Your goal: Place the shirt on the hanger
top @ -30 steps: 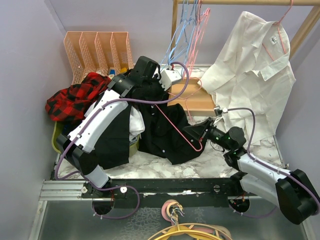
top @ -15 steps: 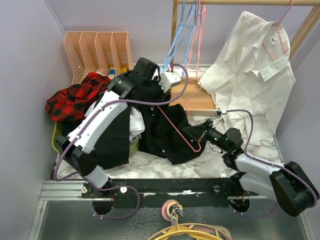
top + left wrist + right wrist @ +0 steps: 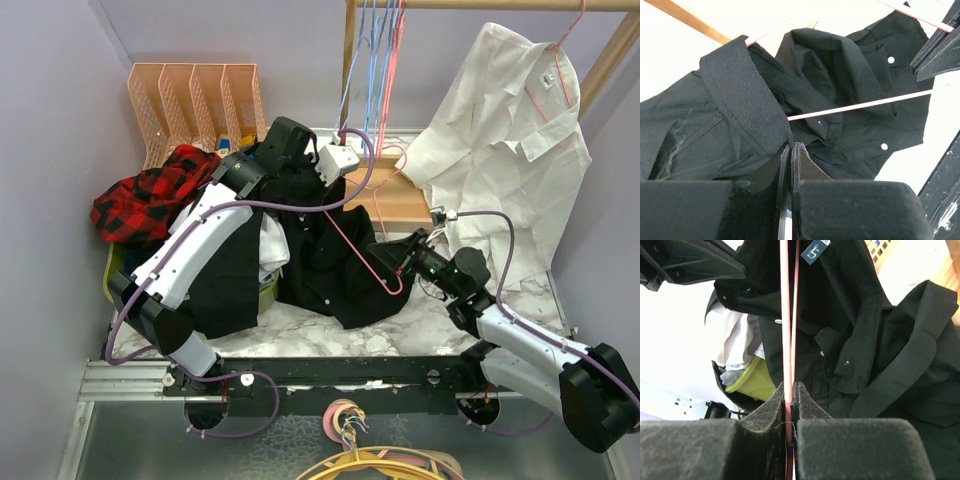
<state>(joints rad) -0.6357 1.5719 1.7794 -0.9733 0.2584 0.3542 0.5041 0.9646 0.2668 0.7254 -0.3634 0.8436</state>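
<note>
Black cloth filled most of both wrist views. The shirt (image 3: pixel 320 270) lay heaped near the middle of the marble desk (image 3: pixel 300 338), with part of it draped over a yellow-green bin (image 3: pixel 747 377). The left jaws were pressed together on a fold of its fabric just under the collar band. They held that edge up off the heap, seemingly to keep the neck opening reachable. The right jaws were pinching the wire of the hanger (image 3: pixel 362 258), which ran slantwise across the shirt's front. In the left wrist view the wire passed behind the collar fold, so one shoulder appeared partly threaded. Holding cloth in one grip and wire in the other looked like the way to work the hanger's free end into the second shoulder — a step not yet done. The white shirt (image 3: pixel 510 130) and blue hangers (image 3: pixel 362 60) hung from the rail (image 3: pixel 470 5) behind — apart from this work.
</note>
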